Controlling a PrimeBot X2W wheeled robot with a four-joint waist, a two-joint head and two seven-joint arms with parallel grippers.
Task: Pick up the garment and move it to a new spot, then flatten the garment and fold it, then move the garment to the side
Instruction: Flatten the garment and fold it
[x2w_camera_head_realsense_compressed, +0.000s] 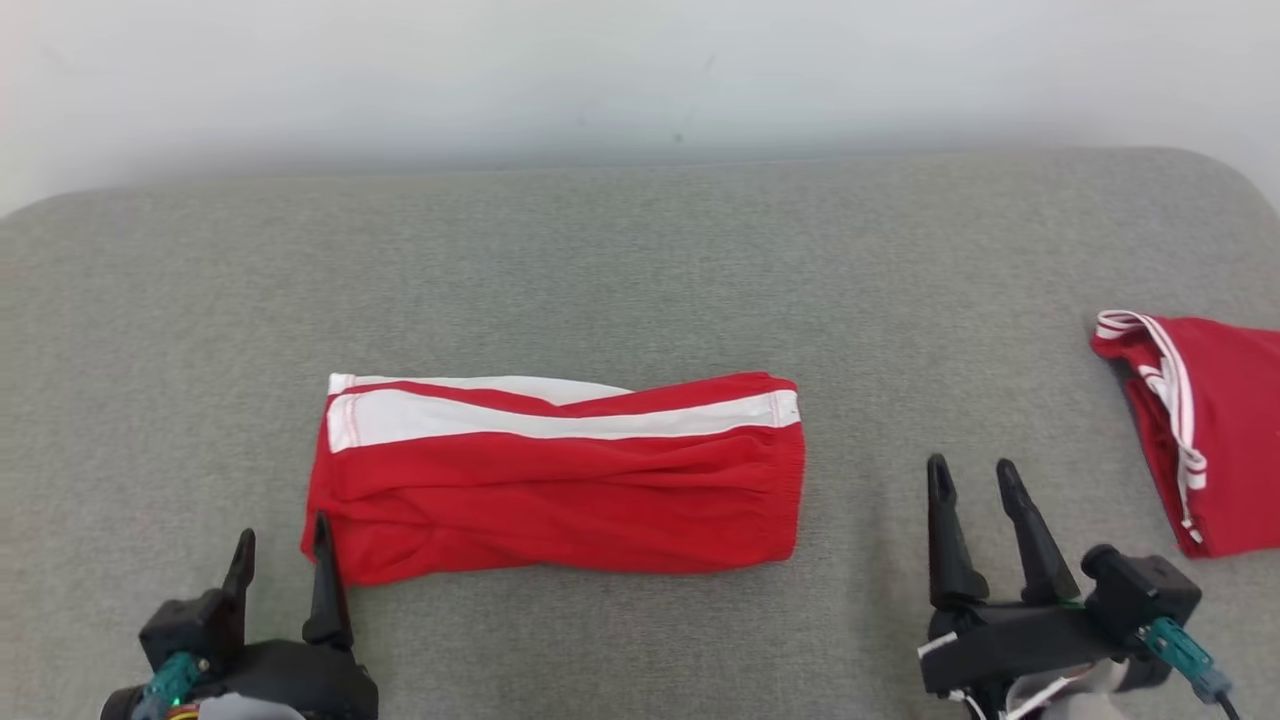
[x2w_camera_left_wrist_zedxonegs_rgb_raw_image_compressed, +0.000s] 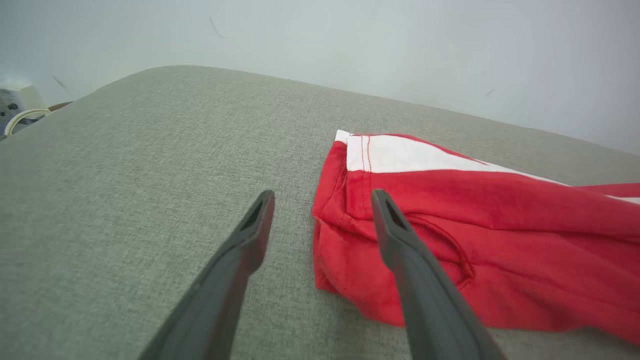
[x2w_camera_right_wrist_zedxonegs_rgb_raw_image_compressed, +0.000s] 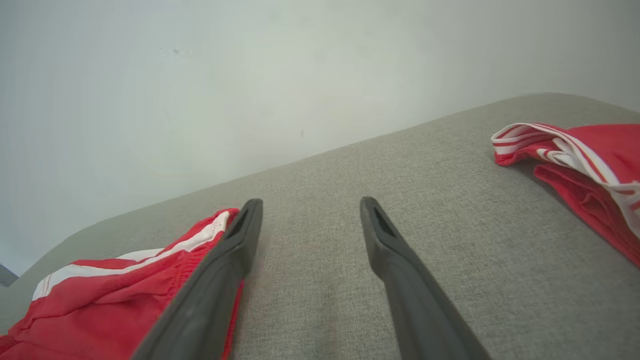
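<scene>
The left hand (x2w_camera_head_realsense_compressed: 283, 528) sits at the lower left of the head view, fingers spread and holding nothing. Its inner finger crosses the near-left corner of the garment (x2w_camera_head_realsense_compressed: 560, 490), though whether it touches the cloth cannot be told. In the left wrist view that finger lies across the garment's end and the other over bare grey cloth (x2w_camera_head_realsense_compressed: 600, 260). The garment, folded into a long red band with a white stripe along its upper edge, lies across the middle of the head view, reaching right from this hand. The right hand (x2w_camera_head_realsense_compressed: 970, 463) is at the lower right, fingers also spread and empty, over bare grey cloth. It sits between the garment's right end and a second red piece (x2w_camera_head_realsense_compressed: 1220, 430) at the right edge.
</scene>
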